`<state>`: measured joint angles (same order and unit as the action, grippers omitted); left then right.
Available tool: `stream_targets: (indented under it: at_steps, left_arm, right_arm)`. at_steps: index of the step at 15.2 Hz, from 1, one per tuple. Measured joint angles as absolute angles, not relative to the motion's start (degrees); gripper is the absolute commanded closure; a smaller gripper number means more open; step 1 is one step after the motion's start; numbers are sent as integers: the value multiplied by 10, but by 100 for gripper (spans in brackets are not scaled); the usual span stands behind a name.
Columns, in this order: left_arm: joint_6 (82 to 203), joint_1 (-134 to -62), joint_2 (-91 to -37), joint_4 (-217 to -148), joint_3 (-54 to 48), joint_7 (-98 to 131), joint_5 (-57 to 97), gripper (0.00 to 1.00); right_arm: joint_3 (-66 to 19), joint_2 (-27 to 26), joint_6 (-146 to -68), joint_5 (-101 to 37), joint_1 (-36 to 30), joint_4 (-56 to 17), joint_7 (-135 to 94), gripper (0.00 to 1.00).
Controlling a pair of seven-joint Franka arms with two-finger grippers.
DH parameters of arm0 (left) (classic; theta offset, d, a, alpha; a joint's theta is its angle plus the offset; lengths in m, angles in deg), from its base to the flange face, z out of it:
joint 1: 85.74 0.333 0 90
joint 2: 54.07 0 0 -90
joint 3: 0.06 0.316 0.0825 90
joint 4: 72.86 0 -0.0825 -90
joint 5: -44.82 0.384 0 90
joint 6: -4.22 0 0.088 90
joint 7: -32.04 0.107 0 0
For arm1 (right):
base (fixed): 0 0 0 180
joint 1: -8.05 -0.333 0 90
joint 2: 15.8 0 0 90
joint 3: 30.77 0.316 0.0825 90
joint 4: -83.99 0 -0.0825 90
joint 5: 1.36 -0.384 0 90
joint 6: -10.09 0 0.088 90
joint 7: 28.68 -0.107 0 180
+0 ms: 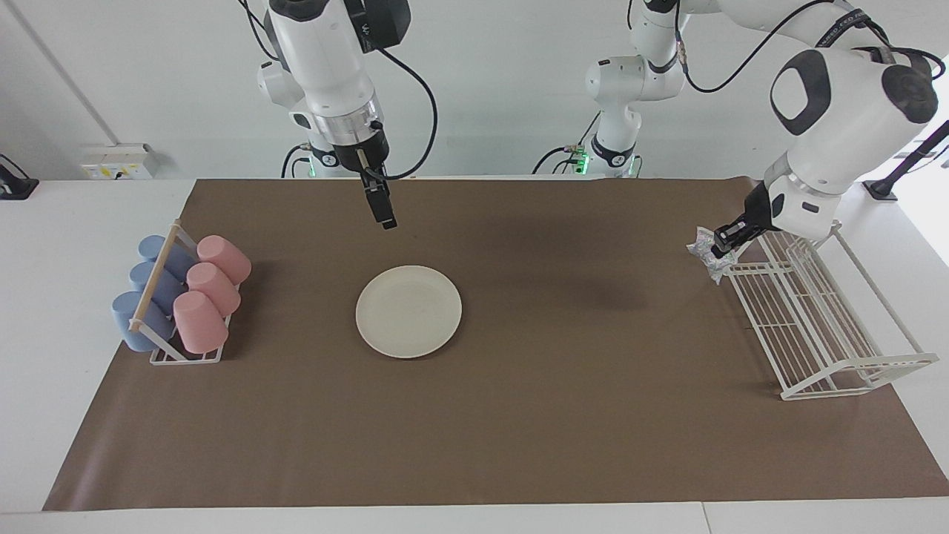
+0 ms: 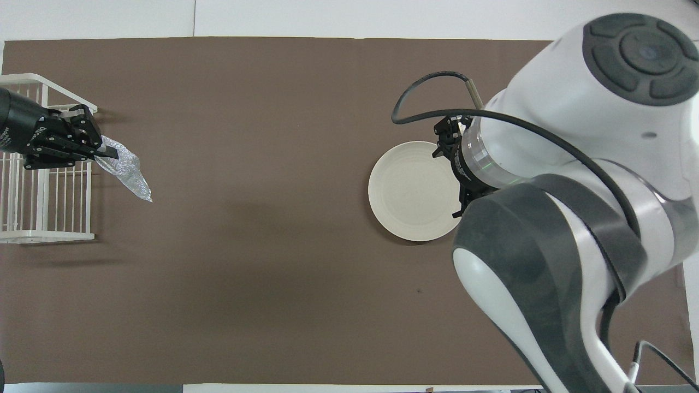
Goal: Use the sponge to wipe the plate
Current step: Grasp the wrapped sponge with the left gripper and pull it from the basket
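Start at the right arm's end of the table, where you have a white wire cup rack with a wooden rail [image 1: 178,311] loaded with three soft-blue tumblers [image 1: 148,289] and three pink tumblers [image 1: 211,289] lying tilted on their sides, all on the brown paper mat [image 1: 519,430] that covers the tabletop. Next along, your right gripper [image 1: 384,215] hangs in the air over the mat, pointing down, above the strip between the robots and the plate; its fingers are wide open with nothing between them, and in the overhead view the arm's bulk hides them. Just past it lies the round, flat, cream-white dinner plate [image 1: 408,311] with a shallow rim, flat on the mat, bare, and well apart from the cup rack. You then cross a wide stretch of mat to the left arm's end. There your left gripper [image 1: 725,242] is raised beside the corner of the white wire dish rack [image 1: 815,326], its fingers clamped on the small silvery-grey glittery mesh sponge [image 1: 704,252]. In the overhead view the sponge [image 2: 128,174] hangs from the left gripper [image 2: 101,153] as a limp, pointed flap over the mat, next to the dish rack [image 2: 43,218] and well apart from the plate [image 2: 409,191].
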<state>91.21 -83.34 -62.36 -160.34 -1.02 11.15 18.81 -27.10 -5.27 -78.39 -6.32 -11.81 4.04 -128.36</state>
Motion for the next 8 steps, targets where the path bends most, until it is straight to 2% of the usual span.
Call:
stream_targets:
  at_steps: [4, 8]
  left_arm:
    - [912, -821, -585, -1687, -10, 139, 45, 100]
    - [935, -811, -526, -1800, -10, 194, -103, 100]
  right_arm:
    - [-275, 21, -773, -60, -156, 112, -1311, 0]
    - [-275, 31, -773, -60, -165, 127, -1313, 0]
